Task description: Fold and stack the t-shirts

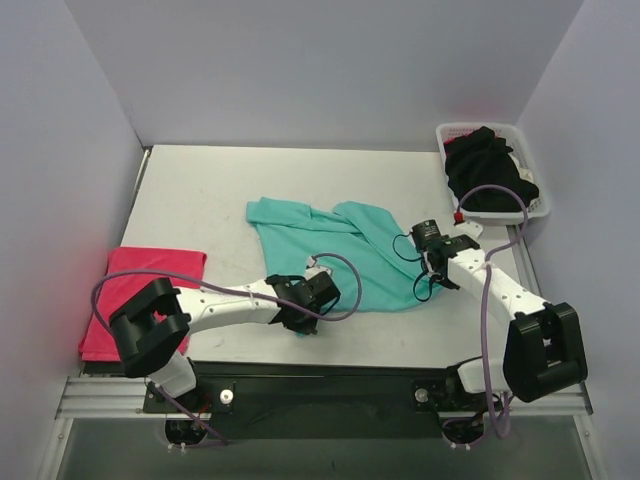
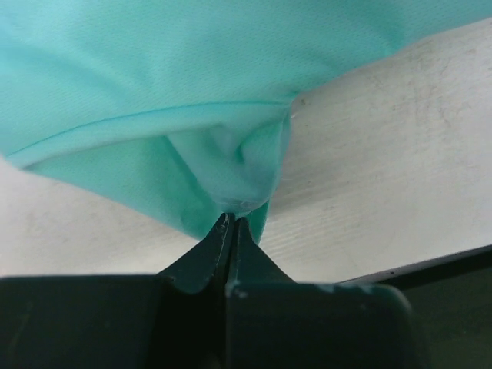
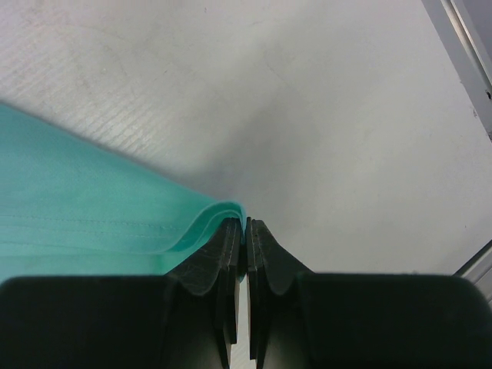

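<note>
Now the left gripper (image 2: 232, 223) and right gripper (image 3: 246, 224) each pinch an edge of the teal t-shirt (image 1: 345, 250), lying toward the table's (image 1: 200, 200) near edge. Likely the fold's start; next, lift both edges together.

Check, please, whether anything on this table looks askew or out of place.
The folded pinkish-red t-shirt seems to hang over the table at its left edge. The teal t-shirt lies rumpled and skewed mid-table, and black t-shirts bulge over the basket rim.
</note>
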Action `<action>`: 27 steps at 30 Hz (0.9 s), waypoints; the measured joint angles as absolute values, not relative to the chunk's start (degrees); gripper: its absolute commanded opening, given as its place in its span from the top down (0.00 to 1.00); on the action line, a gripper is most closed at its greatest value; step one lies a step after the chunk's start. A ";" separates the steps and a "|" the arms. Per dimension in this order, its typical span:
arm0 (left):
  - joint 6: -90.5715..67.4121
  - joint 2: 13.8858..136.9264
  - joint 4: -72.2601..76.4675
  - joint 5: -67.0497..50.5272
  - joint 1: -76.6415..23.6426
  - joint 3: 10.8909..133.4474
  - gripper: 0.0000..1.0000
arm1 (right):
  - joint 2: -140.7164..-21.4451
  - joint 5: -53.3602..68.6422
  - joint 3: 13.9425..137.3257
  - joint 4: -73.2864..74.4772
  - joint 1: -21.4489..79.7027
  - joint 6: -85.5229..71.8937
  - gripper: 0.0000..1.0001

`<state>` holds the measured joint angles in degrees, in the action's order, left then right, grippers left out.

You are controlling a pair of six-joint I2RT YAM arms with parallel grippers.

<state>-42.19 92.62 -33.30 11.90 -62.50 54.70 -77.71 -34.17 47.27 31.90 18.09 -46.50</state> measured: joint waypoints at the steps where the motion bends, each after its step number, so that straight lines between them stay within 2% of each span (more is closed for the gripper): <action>1: -42.17 91.55 -34.33 12.53 -62.30 54.81 1.00 | -77.12 -34.00 47.27 31.90 18.09 -46.46 1.00; 7: -41.25 80.53 -40.62 17.96 -58.39 59.00 1.00 | -71.42 -33.34 47.35 32.36 18.09 -45.78 1.00; 15: -36.62 64.42 -43.09 26.98 -43.13 69.65 1.00 | -63.90 -32.93 52.75 35.33 18.09 -43.38 1.00; 19: -33.52 62.28 -43.11 29.93 -38.06 75.44 1.00 | -61.41 -32.97 58.19 36.47 18.09 -41.85 1.00; 27: -27.75 63.59 -43.00 33.39 -35.81 84.47 1.00 | -59.35 -32.42 68.90 38.00 18.09 -38.19 1.00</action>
